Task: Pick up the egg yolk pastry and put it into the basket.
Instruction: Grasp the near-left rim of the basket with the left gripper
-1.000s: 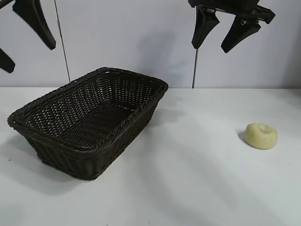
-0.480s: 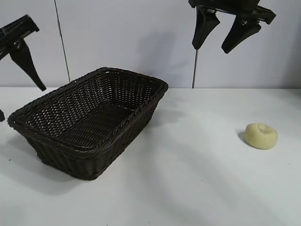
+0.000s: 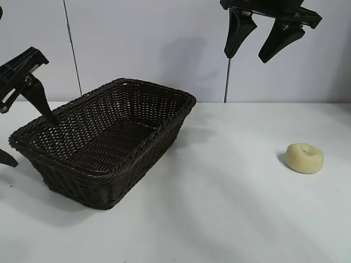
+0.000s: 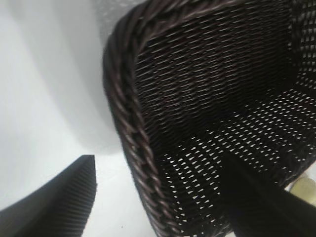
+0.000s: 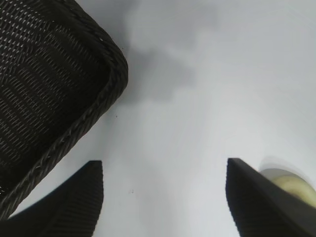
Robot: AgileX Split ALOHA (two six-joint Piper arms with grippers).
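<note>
The egg yolk pastry (image 3: 305, 158), a small pale cream-yellow bun with a dimple, lies on the white table at the right. In the right wrist view it (image 5: 296, 185) is partly hidden behind one finger. The dark woven basket (image 3: 77, 186) stands at the left and holds nothing. My left gripper (image 3: 35, 143) is open and straddles the rim of the basket's left end, one finger inside and one outside (image 4: 160, 163). My right gripper (image 3: 245, 57) is open and empty, high above the table between basket and pastry (image 5: 164, 163).
The white table (image 3: 219, 208) meets a pale back wall. The basket's braided rim (image 4: 131, 128) fills the left wrist view. A corner of the basket (image 5: 106, 94) shows in the right wrist view.
My left gripper has come down from the upper left to the basket's left end. The right gripper, basket and pastry have not moved.
</note>
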